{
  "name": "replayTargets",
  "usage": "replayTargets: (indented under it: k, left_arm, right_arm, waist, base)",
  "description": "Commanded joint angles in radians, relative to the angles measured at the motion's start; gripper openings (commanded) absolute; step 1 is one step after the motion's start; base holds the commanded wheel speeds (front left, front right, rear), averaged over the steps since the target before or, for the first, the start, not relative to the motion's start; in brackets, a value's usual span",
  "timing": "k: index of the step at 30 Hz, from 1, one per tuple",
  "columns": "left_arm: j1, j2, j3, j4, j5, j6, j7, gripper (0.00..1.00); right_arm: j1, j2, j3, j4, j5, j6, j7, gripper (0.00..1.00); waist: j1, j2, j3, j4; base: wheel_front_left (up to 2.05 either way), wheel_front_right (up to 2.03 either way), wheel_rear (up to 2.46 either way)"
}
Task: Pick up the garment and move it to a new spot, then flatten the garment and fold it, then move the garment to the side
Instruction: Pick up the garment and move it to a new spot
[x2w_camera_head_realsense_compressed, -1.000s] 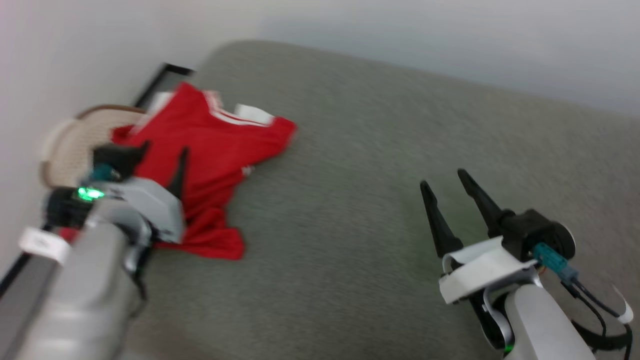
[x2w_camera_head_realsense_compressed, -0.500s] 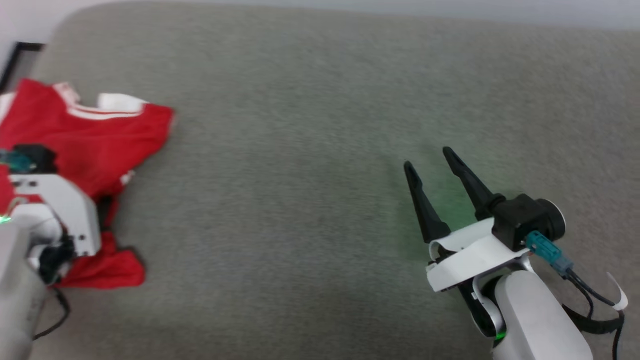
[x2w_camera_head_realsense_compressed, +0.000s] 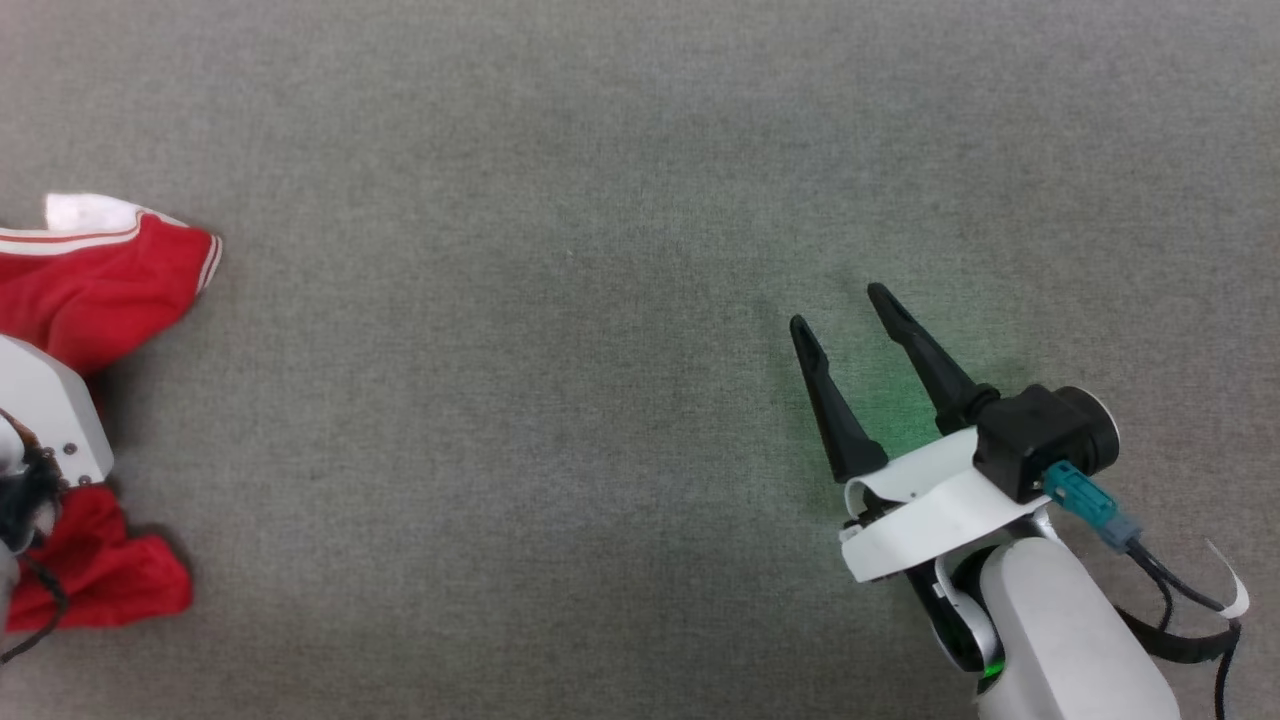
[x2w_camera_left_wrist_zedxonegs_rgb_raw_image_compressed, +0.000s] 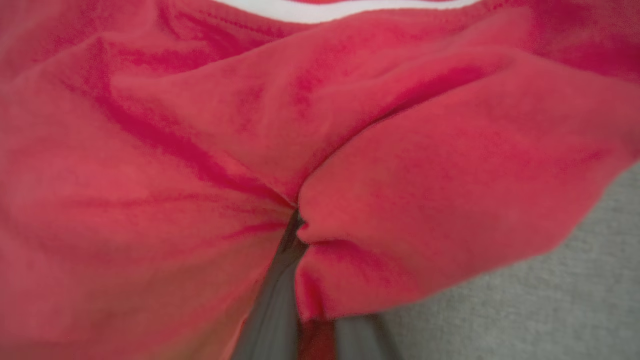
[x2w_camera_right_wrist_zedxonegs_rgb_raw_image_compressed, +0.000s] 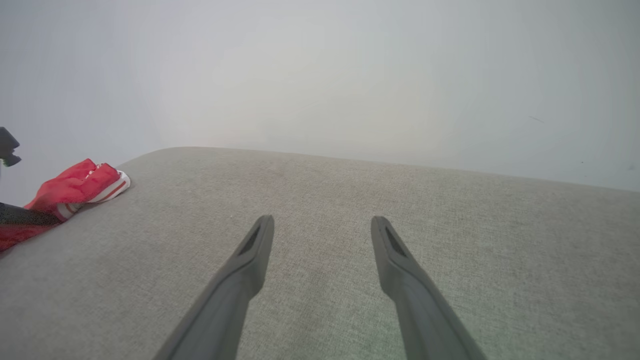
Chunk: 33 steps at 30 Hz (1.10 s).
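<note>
The garment (x2w_camera_head_realsense_compressed: 95, 290) is a bright red T-shirt with white and striped trim, lying crumpled at the left edge of the head view on the grey cushion. My left gripper (x2w_camera_left_wrist_zedxonegs_rgb_raw_image_compressed: 299, 225) is buried in it. In the left wrist view red folds bunch around its two dark fingers (x2w_camera_left_wrist_zedxonegs_rgb_raw_image_compressed: 272, 310), which meet at a pinched crease. In the head view its white housing (x2w_camera_head_realsense_compressed: 45, 415) sits over the cloth. My right gripper (x2w_camera_head_realsense_compressed: 838, 308) hovers open over bare cushion at the lower right, far from the garment (x2w_camera_right_wrist_zedxonegs_rgb_raw_image_compressed: 75, 187). Nothing is between the fingers of the right gripper (x2w_camera_right_wrist_zedxonegs_rgb_raw_image_compressed: 322, 220).
A wide grey upholstered surface (x2w_camera_head_realsense_compressed: 560, 300) spreads under both arms. In the right wrist view its rounded far edge (x2w_camera_right_wrist_zedxonegs_rgb_raw_image_compressed: 350, 157) meets a pale wall (x2w_camera_right_wrist_zedxonegs_rgb_raw_image_compressed: 320, 75).
The head camera has swung right and down, so the garment now sits at the left edge. My left gripper has closed into the red cloth. The right gripper stays open.
</note>
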Motion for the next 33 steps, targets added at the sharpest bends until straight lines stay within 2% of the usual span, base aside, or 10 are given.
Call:
replayTargets:
  k: [1,6,12,16,21,25,33]
  left_arm:
    - [0.032,-0.047,-0.019,0.027,0.006,0.003,0.006,0.00]
    - [-0.038,-0.040,0.001,0.018,0.007,0.003,-0.127,0.00]
    - [-0.086,-0.095,-0.035,-0.096,0.006,0.001,-0.191,0.00]
    - [-0.108,-0.142,-0.062,-0.242,-0.038,0.000,-0.170,0.00]
    - [-0.139,-0.195,-0.088,-0.459,-0.120,0.000,-0.093,0.00]
    - [-0.157,-0.235,-0.150,-0.599,-0.116,0.001,-0.033,0.00]
    - [-0.176,-0.337,-0.317,-0.723,-0.113,0.001,0.040,0.00]
  right_arm:
    - [0.006,0.003,-0.006,0.001,0.010,0.000,-0.001,1.00]
    - [0.029,0.003,-0.038,-0.002,0.020,0.000,-0.001,1.00]
    - [0.071,0.003,-0.091,-0.007,0.041,0.000,-0.001,1.00]
    - [0.101,0.003,-0.135,-0.020,0.058,0.000,-0.001,1.00]
    - [0.123,0.002,-0.182,-0.045,0.082,0.000,-0.001,1.00]
    - [0.126,0.003,-0.215,-0.068,0.102,0.000,-0.001,1.00]
    - [0.123,0.003,-0.283,-0.097,0.154,0.000,-0.001,1.00]
  waist:
    - [0.0000,0.0000,-0.022,0.013]
    - [0.0000,0.0000,-0.073,0.025]
    - [0.0000,0.0000,-0.143,0.014]
    - [0.0000,0.0000,-0.177,-0.017]
    - [0.0000,0.0000,-0.183,-0.080]
    - [0.0000,0.0000,-0.166,-0.142]
    - [0.0000,0.0000,-0.098,-0.270]
  base:
    - [0.00,0.00,0.00]
    - [0.00,0.00,0.00]
    - [0.00,0.00,0.00]
    - [0.00,0.00,0.00]
    - [0.00,0.00,0.00]
    - [0.00,0.00,0.00]
    - [0.00,0.00,0.00]
